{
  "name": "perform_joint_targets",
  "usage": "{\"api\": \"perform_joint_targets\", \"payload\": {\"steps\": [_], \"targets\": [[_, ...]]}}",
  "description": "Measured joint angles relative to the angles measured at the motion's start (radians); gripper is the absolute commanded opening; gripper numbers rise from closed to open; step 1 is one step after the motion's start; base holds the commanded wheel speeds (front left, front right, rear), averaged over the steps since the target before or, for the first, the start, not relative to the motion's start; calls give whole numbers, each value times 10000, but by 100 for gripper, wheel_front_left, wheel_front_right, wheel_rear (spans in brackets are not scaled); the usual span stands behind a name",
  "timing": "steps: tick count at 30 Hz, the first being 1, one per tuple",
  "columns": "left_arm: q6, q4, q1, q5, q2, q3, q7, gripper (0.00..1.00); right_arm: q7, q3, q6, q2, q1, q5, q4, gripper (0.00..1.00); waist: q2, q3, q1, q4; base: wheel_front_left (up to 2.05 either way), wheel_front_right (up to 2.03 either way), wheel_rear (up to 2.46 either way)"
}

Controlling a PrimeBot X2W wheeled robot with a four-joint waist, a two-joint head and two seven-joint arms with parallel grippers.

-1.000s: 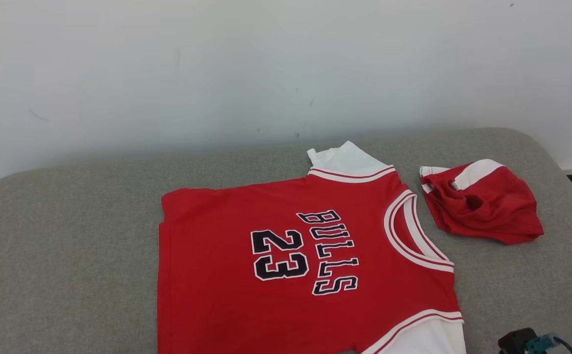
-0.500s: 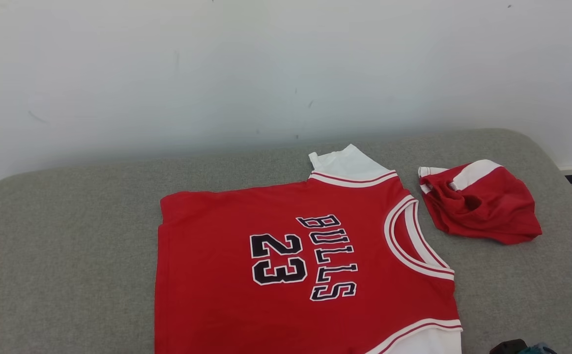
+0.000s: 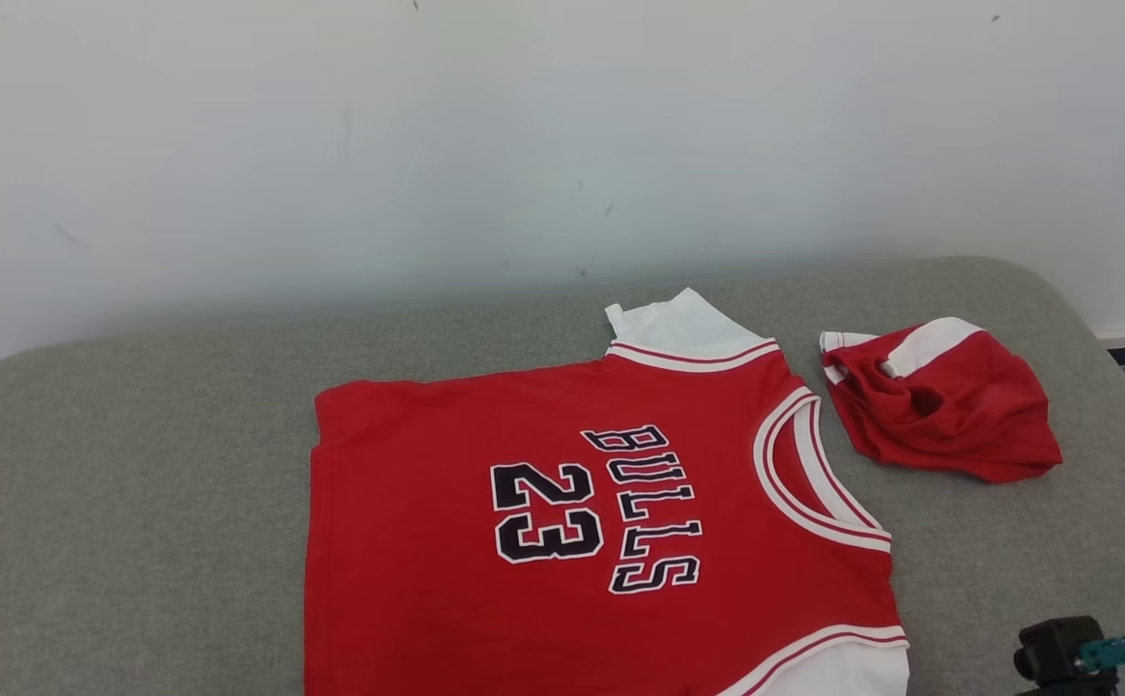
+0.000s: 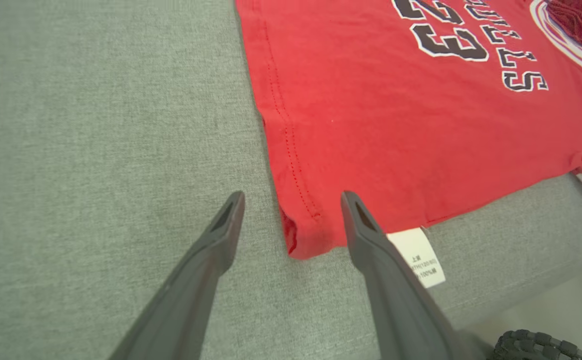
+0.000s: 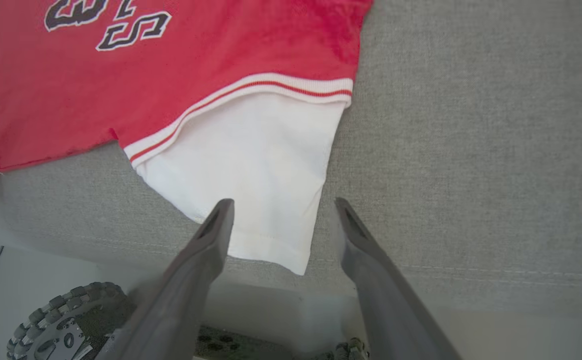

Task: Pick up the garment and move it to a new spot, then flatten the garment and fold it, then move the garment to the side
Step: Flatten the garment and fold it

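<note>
The left gripper (image 4: 293,196) points down at the near hem corner of the jersey (image 3: 572,522), fingers spread wide, nothing between them. The right gripper (image 5: 283,201) is splayed and empty too, framing the white sleeve (image 5: 251,165) at the front edge of the grey cushion (image 3: 137,503). The jersey lies flat there, print up. A crumpled red garment (image 3: 949,406) sits beside its collar, white wall (image 3: 427,145) behind.

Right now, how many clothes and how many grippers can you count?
Flat red basketball jersey with white sleeves: 1
Crumpled red-and-white cloth bundle: 1
Grippers with two dark fingers, left gripper and right gripper, both open: 2
Total: 4
</note>
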Motion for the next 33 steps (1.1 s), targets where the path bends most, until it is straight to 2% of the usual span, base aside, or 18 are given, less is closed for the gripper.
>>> {"api": "perform_joint_targets", "payload": {"steps": [6, 12, 16, 19, 24, 29, 33], "targets": [[148, -717, 68, 56, 217, 640, -625, 100, -861, -765, -58, -40, -48, -52, -491, 100, 0, -37, 0, 30, 0, 0, 0], [240, -1097, 490, 130, -69, 1670, -1858, 100, -2197, -1243, -73, 313, -609, -732, -729, 100, 0, -31, 0, -115, 0, 0, 0], [240, -966, 743, 667, -523, 2573, -2493, 100, -3072, -1467, -73, 491, -659, -1057, -744, 100, 0, 4, 0, -271, 0, 0, 0], [242, -792, 901, 1103, -905, 3294, -2596, 100, -3724, -1710, -73, 616, -639, -1212, -742, 100, 0, 39, 0, -376, 0, 0, 0], [240, -779, 985, 1870, -1421, 4125, -2600, 100, -4742, -1948, -75, 474, -618, -1977, -752, 100, 1, 78, 0, -435, 0, 0, 0], [240, -1035, 1345, 2439, -1843, 4748, -2673, 100, -5517, -2109, -75, 499, -619, -2380, -698, 100, 1, 101, 0, -475, 0, 0, 0], [240, -1212, 1364, 2928, -2167, 4928, -2673, 100, -5680, -2207, -82, 504, -537, -2635, -360, 100, 2, 106, 1, -446, 0, 0, 0]]}}
